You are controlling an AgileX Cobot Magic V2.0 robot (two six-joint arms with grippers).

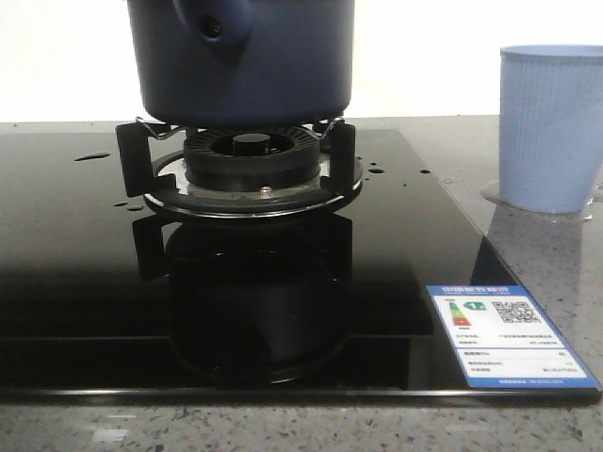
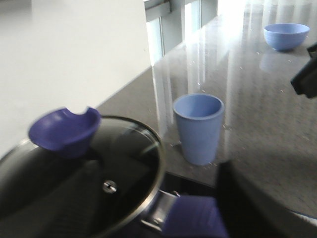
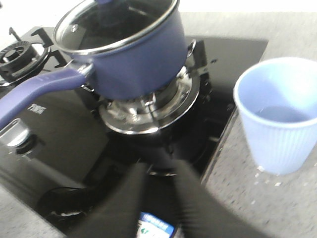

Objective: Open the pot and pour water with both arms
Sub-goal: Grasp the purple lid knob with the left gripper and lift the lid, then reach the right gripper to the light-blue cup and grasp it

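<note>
Right tool (image 3: pixel 157 198) with jaws parted, near the lidded pot (image 3: pixel 133 59) on the burner, left tool's state unclear.

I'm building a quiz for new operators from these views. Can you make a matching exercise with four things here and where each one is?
Things:
1. pot
2. cup
3. bowl
4. energy label

Places:
A. near right corner of the black glass hob
B. on the burner stand
C. far along the counter, beyond the cup
D. on the counter, right of the hob

Pairs: 1-B, 2-D, 3-C, 4-A
</note>
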